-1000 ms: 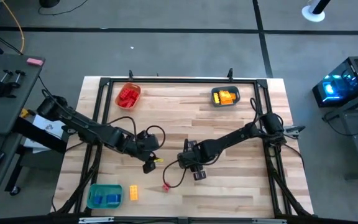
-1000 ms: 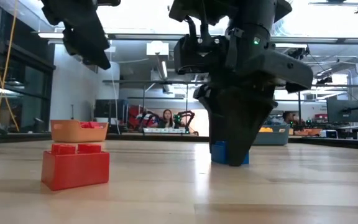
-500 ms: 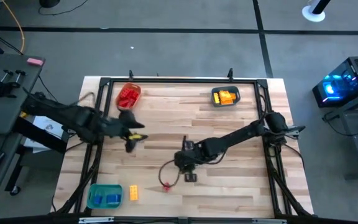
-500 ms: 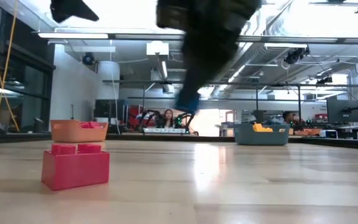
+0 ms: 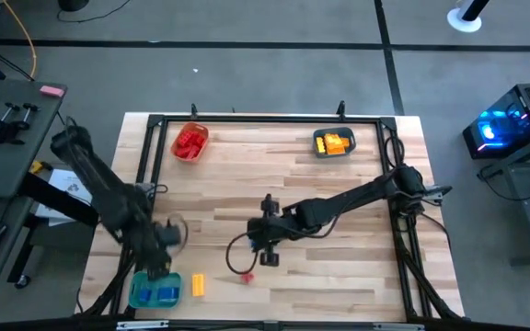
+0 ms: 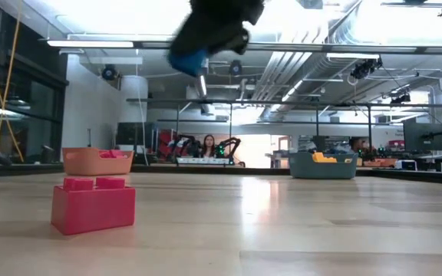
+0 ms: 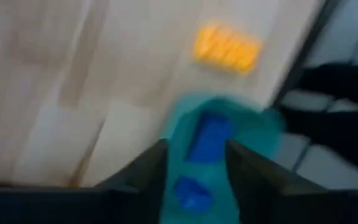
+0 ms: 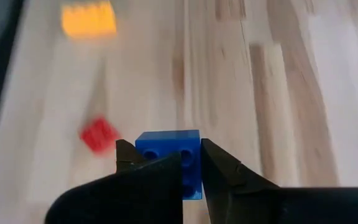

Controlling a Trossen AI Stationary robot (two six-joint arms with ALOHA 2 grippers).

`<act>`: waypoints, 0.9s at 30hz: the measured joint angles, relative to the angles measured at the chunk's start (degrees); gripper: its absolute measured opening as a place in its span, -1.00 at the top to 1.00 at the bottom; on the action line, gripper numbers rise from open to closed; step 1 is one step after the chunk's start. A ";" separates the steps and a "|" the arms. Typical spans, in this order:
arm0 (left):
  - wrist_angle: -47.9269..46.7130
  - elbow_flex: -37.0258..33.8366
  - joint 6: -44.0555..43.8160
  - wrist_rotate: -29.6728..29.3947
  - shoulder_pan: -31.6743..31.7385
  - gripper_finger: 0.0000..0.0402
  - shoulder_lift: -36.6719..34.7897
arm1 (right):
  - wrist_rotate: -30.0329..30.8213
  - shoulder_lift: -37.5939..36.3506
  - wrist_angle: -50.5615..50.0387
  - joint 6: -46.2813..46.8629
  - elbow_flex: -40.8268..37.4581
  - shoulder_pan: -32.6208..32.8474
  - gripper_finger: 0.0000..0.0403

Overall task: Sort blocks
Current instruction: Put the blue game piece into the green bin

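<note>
My right gripper (image 5: 267, 246) is shut on a small blue block (image 8: 168, 163) high above the table's middle; the low view shows the block (image 6: 186, 61) under the fingers. A red block (image 5: 245, 275) and a yellow block (image 5: 198, 285) lie flat on the wood near the front edge. My left gripper (image 5: 159, 267) hovers open and empty over the teal tray (image 5: 142, 292), which holds two blue blocks (image 7: 209, 135). The red block also shows in the low view (image 6: 93, 208). My right gripper pinches the blue block between its two fingers, one finger (image 8: 129, 158) on each of two opposite side faces (image 8: 143, 155). The fingers come from above, slanting down. The block is lifted clear of the table.
An orange tray (image 5: 190, 141) with red blocks stands at the far left. A grey tray (image 5: 332, 143) with yellow blocks stands at the far right. A dark frame runs around the table's edges. Cables trail from both arms over the wood.
My right gripper has risen from the table with the blue block and drifted a little toward the left edge. My left gripper has swung from the table's middle toward the near left corner and now hangs over the teal tray.
</note>
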 joint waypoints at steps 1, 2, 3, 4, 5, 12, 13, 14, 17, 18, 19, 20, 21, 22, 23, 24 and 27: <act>0.28 -0.17 -1.64 0.37 -1.90 0.39 2.72 | 0.66 0.00 -2.70 -0.66 0.74 0.02 1.00; 1.00 -0.16 -2.87 0.42 -3.41 0.53 5.25 | 1.37 -0.16 -5.41 -1.02 1.33 0.06 1.00; 2.42 0.00 -3.78 0.50 -4.51 0.69 7.54 | 1.81 -0.62 -7.73 -1.58 1.43 0.06 1.00; 4.12 0.07 -4.47 0.49 -5.19 0.83 9.57 | 2.04 -1.09 -9.56 -1.85 1.43 0.02 1.00; 5.75 0.07 -5.15 0.35 -5.47 0.91 11.40 | 2.21 -1.96 -10.40 -1.85 1.14 -0.07 1.00; 16.35 0.05 -3.79 -1.47 -2.23 0.99 19.34 | 4.65 -9.10 -14.52 1.66 -3.67 -0.45 1.00; 17.24 0.07 -3.01 -1.32 -1.79 0.99 19.82 | 5.04 -10.21 -14.78 2.55 -4.21 -0.44 1.00; 17.67 0.08 -2.46 -1.26 -1.34 0.99 20.20 | 5.59 -11.35 -14.80 3.43 -4.71 -0.43 1.00; 17.37 0.09 0.22 -1.41 0.39 1.00 20.78 | 7.69 -14.48 -14.71 6.15 -6.22 0.08 1.00; 17.34 0.09 1.57 -1.65 1.27 1.00 20.78 | 8.30 -15.32 -14.67 7.17 -6.75 0.32 1.00; 17.47 0.09 3.01 -1.95 2.33 1.00 20.78 | 8.93 -16.07 -14.68 8.23 -7.16 0.54 1.00; 17.49 0.09 4.65 -2.16 3.54 1.00 20.80 | 9.37 -16.86 -14.71 9.03 -7.51 0.82 1.00; 17.82 0.09 6.33 -2.26 4.90 1.00 20.80 | 9.89 -17.53 -14.69 9.77 -7.76 1.11 1.00; 18.68 0.09 8.24 -2.23 6.40 1.00 20.80 | 10.45 -18.17 -14.67 10.35 -7.91 1.33 1.00; 20.05 0.09 10.21 -2.21 7.89 1.00 20.80 | 10.90 -18.74 -14.62 10.94 -8.05 1.61 1.00; 21.63 0.09 12.13 -2.24 9.42 1.00 20.80 | 11.21 -19.05 -14.66 11.51 -8.11 1.77 1.00; 26.35 0.09 17.05 -2.32 13.96 1.00 20.80 | 11.66 -19.44 -14.61 12.14 -8.13 2.35 1.00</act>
